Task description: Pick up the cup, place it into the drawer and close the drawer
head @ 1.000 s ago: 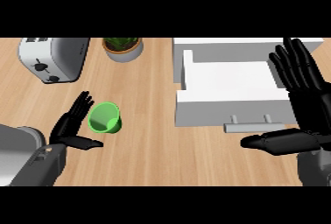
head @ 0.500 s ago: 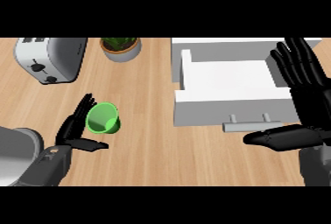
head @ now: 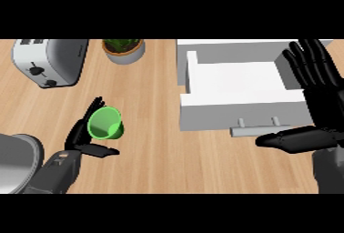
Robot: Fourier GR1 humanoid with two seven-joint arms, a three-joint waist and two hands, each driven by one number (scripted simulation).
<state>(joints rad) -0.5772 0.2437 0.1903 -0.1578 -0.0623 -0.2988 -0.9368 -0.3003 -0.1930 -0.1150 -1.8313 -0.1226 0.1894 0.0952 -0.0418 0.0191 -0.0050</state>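
The wooden counter (head: pixel 154 91) carries a toaster (head: pixel 50 59) and an open white drawer (head: pixel 235 116) — the green cup (head: pixel 106 124) sits well left of it. The left robot hand (head: pixel 75 142) lies open along the cup's left side, while the right robot hand (head: pixel 326 104) rests open beside the drawer — fingers up.

Light wooden counter (head: pixel 154 150) with a silver toaster (head: pixel 50 61) at upper left, potted plant (head: pixel 123 49) beside it

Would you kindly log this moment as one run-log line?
left hand: open, against cup | right hand: open, resting | drawer: open
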